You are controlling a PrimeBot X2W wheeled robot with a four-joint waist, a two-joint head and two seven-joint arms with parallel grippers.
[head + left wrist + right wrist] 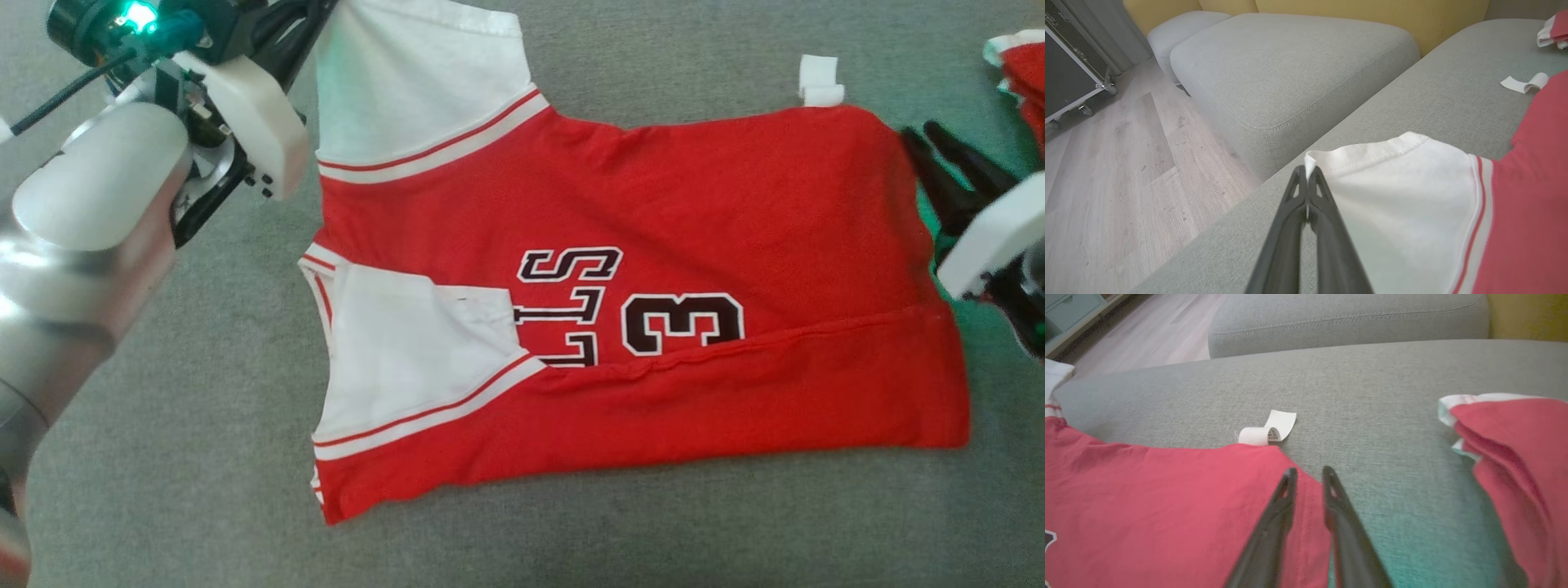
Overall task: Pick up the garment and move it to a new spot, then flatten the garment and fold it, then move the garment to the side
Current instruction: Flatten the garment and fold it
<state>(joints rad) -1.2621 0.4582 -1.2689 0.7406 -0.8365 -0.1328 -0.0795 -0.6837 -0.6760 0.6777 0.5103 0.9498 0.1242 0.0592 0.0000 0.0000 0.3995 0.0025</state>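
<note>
We find the red jersey [653, 204] lying nearly flat on the grey sofa seat [204, 392], with its near long edge already folded over part of the lettering. The left gripper [1306, 171] is clamped on the corner of the far white sleeve [1392, 196]. The right gripper [1308, 475] hovers at the hem's far corner, fingers parted a little and gripping nothing. We judge relocation and flattening complete and folding partly done. The far edge is not yet folded in, and the move aside remains.
</note>
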